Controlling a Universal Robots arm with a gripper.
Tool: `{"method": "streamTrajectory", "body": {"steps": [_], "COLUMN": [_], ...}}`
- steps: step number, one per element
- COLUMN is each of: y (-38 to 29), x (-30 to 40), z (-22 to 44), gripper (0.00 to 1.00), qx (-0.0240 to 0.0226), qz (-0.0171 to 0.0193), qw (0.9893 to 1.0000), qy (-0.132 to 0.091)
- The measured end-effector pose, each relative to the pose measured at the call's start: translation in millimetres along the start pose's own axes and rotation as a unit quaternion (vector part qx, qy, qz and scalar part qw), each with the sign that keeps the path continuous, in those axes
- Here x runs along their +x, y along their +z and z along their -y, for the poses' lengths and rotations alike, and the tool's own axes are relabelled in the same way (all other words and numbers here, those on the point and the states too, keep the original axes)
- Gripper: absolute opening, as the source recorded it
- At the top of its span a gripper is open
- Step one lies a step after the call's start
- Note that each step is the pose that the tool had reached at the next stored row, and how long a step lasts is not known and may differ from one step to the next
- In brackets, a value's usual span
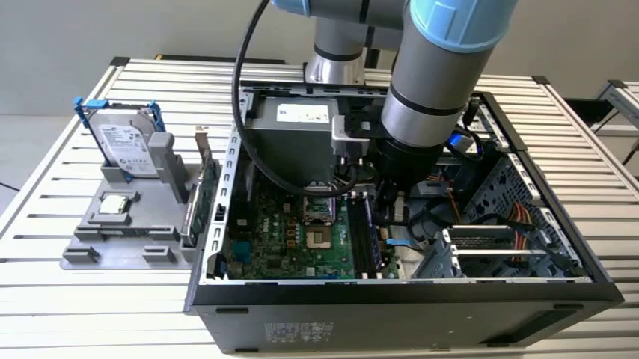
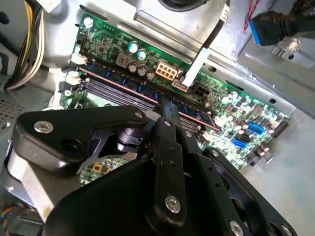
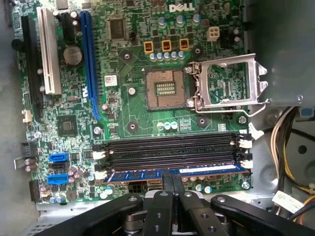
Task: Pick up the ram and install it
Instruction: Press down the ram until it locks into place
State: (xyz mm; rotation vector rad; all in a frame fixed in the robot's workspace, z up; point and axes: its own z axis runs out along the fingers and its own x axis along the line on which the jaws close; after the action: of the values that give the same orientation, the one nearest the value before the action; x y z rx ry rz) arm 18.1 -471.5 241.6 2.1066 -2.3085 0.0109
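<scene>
Arm is reaching down into the open computer case [image 1: 559, 288] on the slatted table [image 1: 90, 307], wrist over the motherboard [image 3: 128, 118]. The gripper [image 3: 172, 184] stands directly over the bank of memory slots [image 3: 172, 147], and its two slim fingers [image 2: 170, 115] are drawn close together, pinching the top edge of the ram [image 3: 147, 174] at about mid-length. The ram is a thin blue-green stick with dark chips, standing on edge in the outermost slot of the bank, the one nearest the board's edge; the other slots [image 3: 167, 142] beside it are bare and black. Whether the stick is fully seated cannot be told; the white latch tabs [image 3: 246, 164] at the slot ends are visible but their position is unclear. Judgement on handling: the stick looks very light and stiff along its length, yet thin enough to flex or crack if pushed off-axis, and the chips and bottom contacts are fragile. Best hold is on the bare long top edge, centred, so any downward force spreads evenly to both ends and the stick stays square in its slot. Flat faces are smooth, so a pinch could slip under load. A hard drive [image 1: 128, 146] stands in a grey fixture [image 1: 120, 239] on the exterior view's left, well apart from the work.
</scene>
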Motion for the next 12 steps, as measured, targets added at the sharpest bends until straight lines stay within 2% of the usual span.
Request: {"method": "streamTrajectory", "body": {"steps": [6, 12], "y": [0.6, 10.9], "x": [-0.1, -0.5], "z": [0.0, 0.1], "gripper": [0.00, 0.00], "qx": [0.0000, 0.0000], "qz": [0.0001, 0.0000], "qw": [1.0000, 1.0000], "qy": [0.000, -0.001]}}
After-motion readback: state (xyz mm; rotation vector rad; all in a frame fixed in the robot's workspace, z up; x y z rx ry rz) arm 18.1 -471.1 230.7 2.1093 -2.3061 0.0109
